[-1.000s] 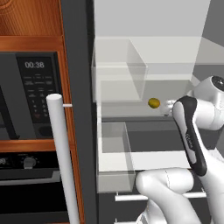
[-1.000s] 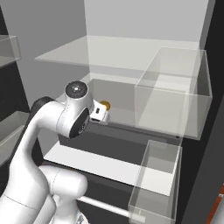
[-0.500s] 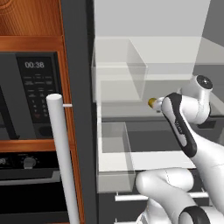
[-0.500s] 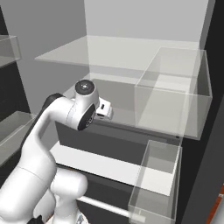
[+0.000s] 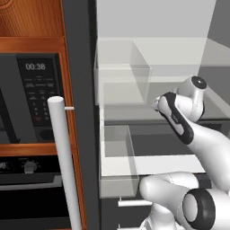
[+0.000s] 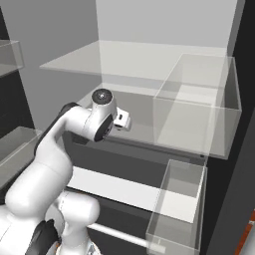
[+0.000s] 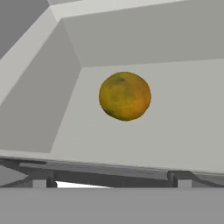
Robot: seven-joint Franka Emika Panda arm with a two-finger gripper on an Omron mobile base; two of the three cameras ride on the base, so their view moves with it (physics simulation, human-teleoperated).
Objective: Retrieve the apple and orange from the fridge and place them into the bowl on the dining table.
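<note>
Orange (image 7: 125, 96): sitting alone on a white fridge (image 6: 164, 60) shelf, toward the back wall, away from the front edge.
Gripper (image 6: 123, 119): reaching in at shelf height; opening cannot be told; holding nothing visible.
Risk: round fruit is likely rolling off toward the back corner if nudged off-centre.

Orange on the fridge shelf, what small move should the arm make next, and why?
Probably ease the hand straight forward toward the orange. In the hand view it sits ahead on the white fridge shelf, ungrasped, and both base views show the arm reaching into the fridge.
</note>
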